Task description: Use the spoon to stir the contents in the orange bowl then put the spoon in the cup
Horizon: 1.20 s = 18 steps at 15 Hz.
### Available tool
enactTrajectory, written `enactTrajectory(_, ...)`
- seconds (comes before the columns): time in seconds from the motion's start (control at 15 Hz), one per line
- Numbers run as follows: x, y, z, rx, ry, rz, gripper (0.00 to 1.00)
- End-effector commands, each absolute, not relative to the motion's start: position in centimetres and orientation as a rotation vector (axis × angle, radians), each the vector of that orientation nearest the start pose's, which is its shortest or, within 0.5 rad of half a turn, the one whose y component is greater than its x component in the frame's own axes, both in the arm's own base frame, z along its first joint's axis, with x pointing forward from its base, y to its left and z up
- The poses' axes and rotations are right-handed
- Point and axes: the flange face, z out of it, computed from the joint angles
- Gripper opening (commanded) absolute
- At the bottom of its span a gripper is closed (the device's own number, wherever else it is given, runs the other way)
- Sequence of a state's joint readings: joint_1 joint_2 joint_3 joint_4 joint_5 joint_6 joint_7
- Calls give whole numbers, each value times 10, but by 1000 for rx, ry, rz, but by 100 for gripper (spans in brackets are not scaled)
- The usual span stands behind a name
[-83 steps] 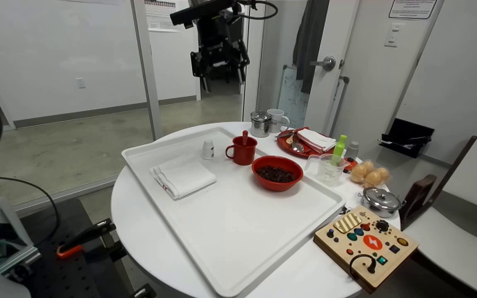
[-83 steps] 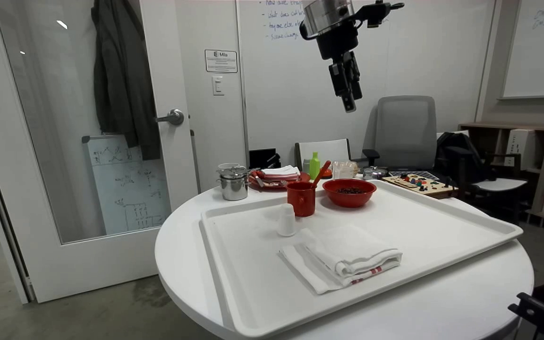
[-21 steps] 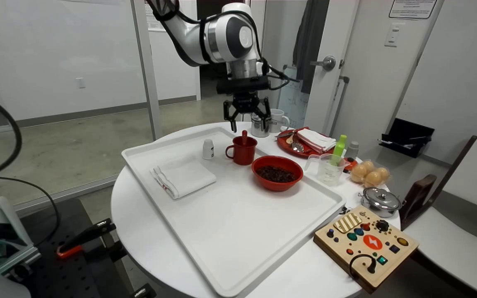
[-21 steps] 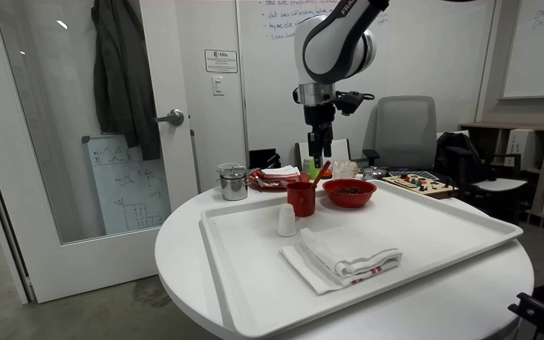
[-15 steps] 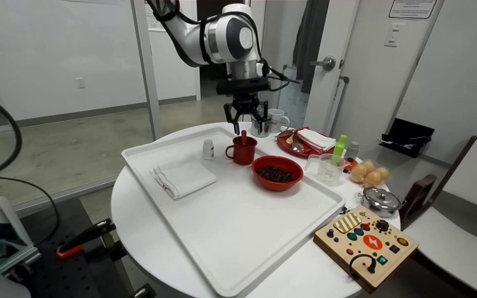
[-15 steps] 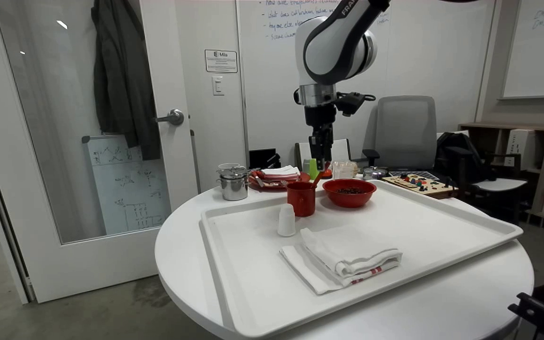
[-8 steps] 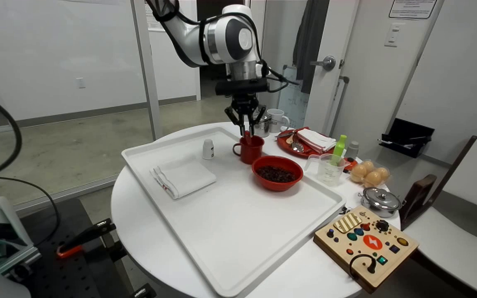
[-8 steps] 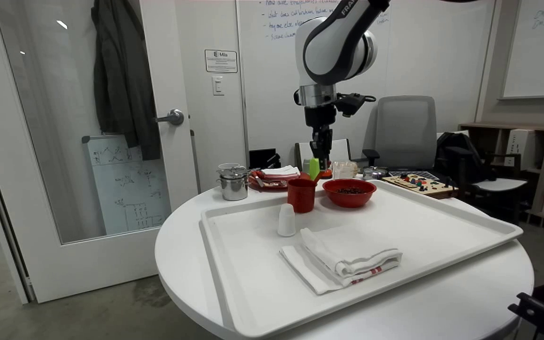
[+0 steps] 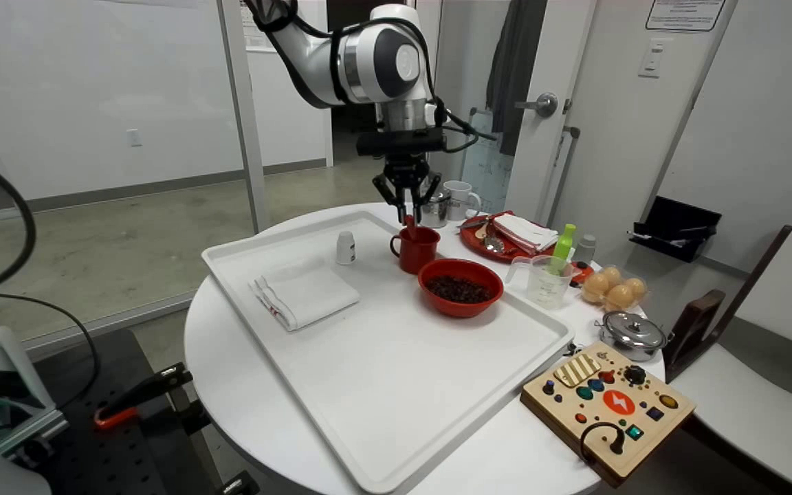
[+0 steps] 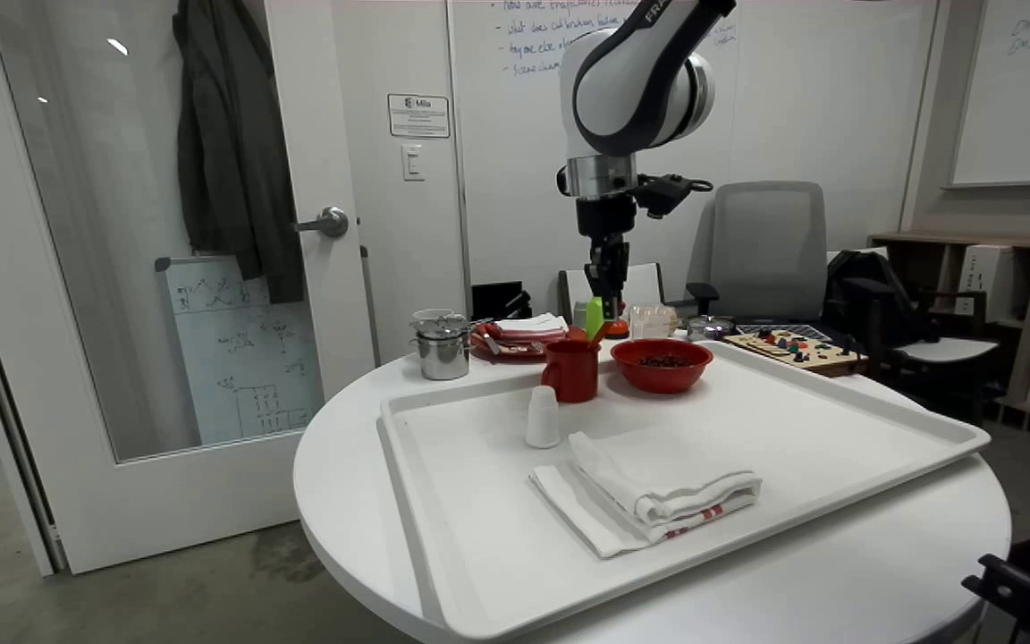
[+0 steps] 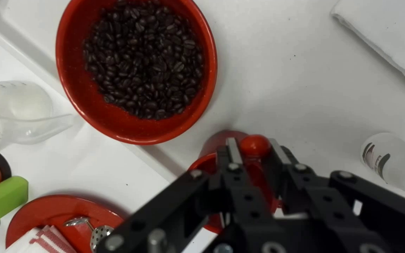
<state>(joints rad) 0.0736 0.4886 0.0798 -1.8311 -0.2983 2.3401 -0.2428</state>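
Spoon (image 11: 255, 145) leaned in the red cup (image 9: 419, 253), and you had the jaws of your gripper (image 9: 410, 216) pinched narrow on its handle. The cup hid its lower end from you; in the wrist view the fingers (image 11: 234, 153) covered part of the cup's rim. Just beside stood the orange bowl (image 11: 118, 124) of dark beans (image 11: 146, 63), cut off by that view's top edge. Farther out, the clear measuring cup (image 11: 26, 102) ran past the left edge, the folded cloth (image 11: 389, 31) past the right.
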Motion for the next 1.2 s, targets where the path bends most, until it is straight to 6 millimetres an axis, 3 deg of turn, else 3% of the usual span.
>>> enactTrajectory(0.0, 637, 90, 297, -3161, -973, -57, 12)
enactTrajectory(0.2, 636, 89, 331, -3196, -980, -18, 12)
enactTrajectory(0.6, 626, 83, 396, -3348, -900, 352, 12)
enactTrajectory(0.73, 627, 83, 409, -3407, -871, 456, 12)
enactTrajectory(0.93, 630, 81, 413, -3469, -810, 622, 12)
enactTrajectory(1.13, 634, 80, 400, -3478, -773, 781, 12)
